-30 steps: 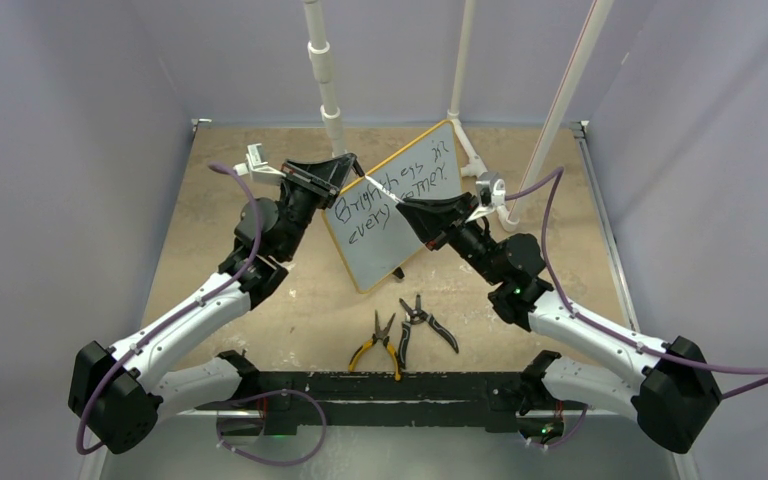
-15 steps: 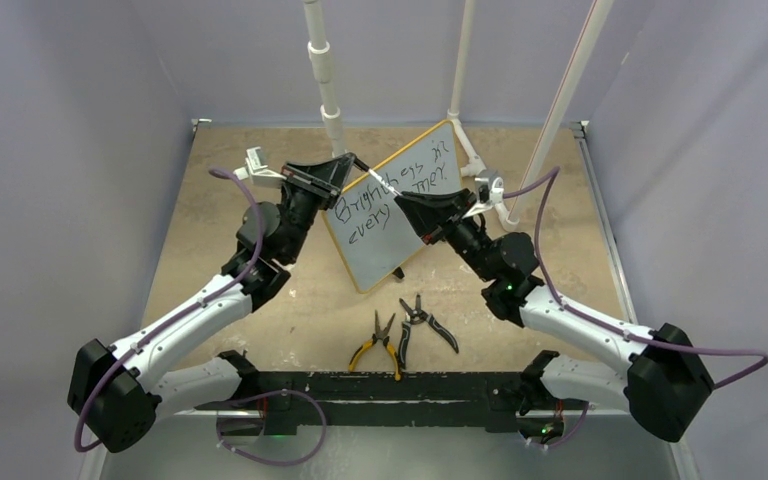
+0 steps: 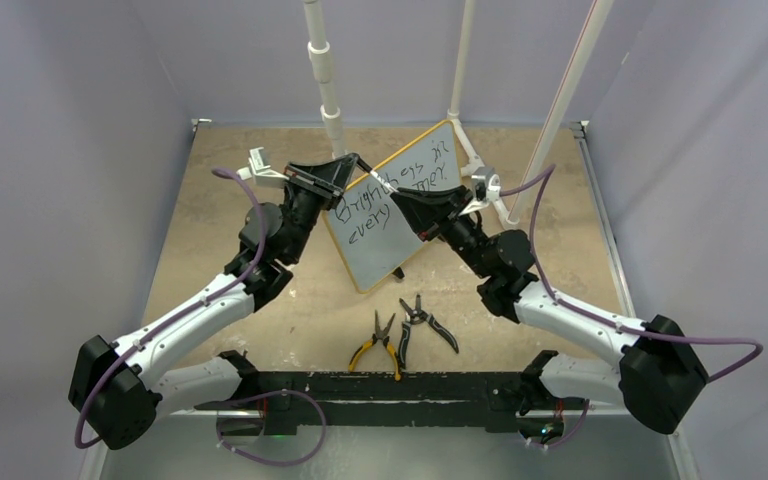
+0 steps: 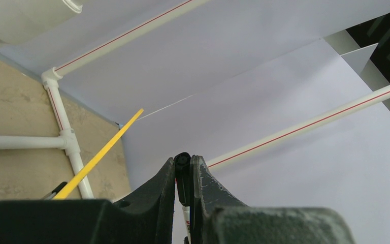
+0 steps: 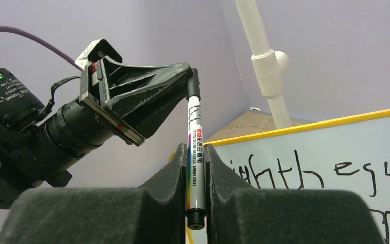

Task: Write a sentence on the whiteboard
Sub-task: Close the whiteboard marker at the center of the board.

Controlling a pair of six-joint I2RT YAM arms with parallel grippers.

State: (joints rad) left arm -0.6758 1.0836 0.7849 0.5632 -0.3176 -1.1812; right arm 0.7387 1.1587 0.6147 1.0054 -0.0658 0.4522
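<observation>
Tan tabletop (image 3: 210,220) ringed by lilac walls (image 3: 70,150) is seen from above, with the whiteboard (image 3: 382,258) standing at upper centre of the frame and the sentence (image 3: 368,225) written across it in two lines. Before it, the marker (image 5: 194,132) is clamped at mid-barrel by the right gripper (image 5: 196,152) and at its black end by the left gripper (image 4: 183,165). If capping is intended, both grips should be kept in line and pressed straight together, clear of the script.
</observation>
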